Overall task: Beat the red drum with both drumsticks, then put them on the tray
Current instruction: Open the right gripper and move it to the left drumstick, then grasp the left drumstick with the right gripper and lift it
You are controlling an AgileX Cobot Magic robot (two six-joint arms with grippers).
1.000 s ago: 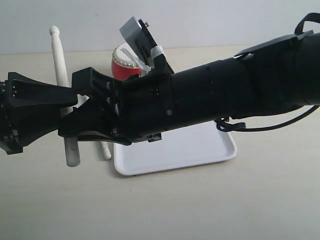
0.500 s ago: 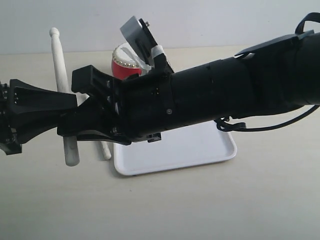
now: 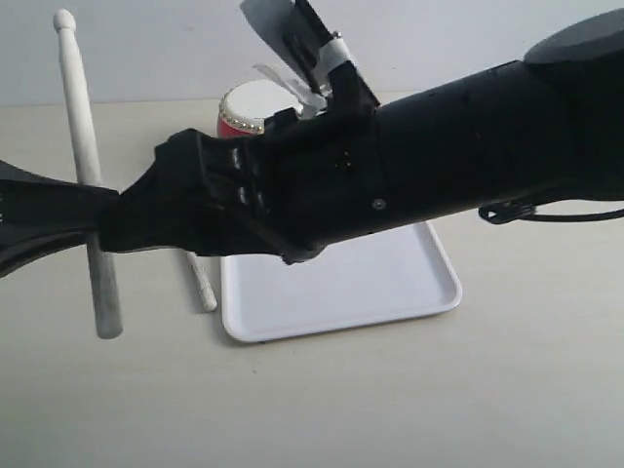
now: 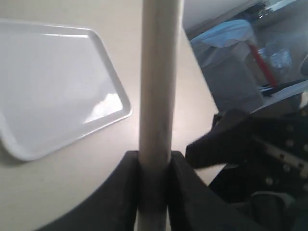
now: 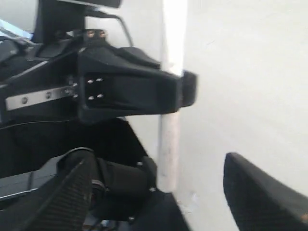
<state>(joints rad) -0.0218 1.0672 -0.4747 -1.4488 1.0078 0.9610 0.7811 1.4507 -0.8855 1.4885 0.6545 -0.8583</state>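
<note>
My left gripper (image 4: 154, 161) is shut on one drumstick (image 3: 83, 127), a pale stick held almost upright at the left of the exterior view, its rounded tip on top. My right gripper (image 5: 156, 161) reaches across to it from the right and stands open, its fingers (image 5: 72, 192) wide on either side of that drumstick's (image 5: 172, 48) lower end, apart from it. The other drumstick (image 3: 202, 285) lies on the table beside the white tray (image 3: 390, 283), mostly hidden by my right arm. Behind the arm, the red drum (image 3: 239, 115) shows only its top.
My right arm (image 3: 439, 166) spans low over the drum and the tray's back half. The table is beige with a pale wall behind it. In the left wrist view, a blue-and-white wrapped bundle (image 4: 226, 43) stands beyond the table edge.
The upright drumstick and my left gripper have moved to the left. My right arm has lifted, covering more of the drum. The tray and the lying drumstick have not moved.
</note>
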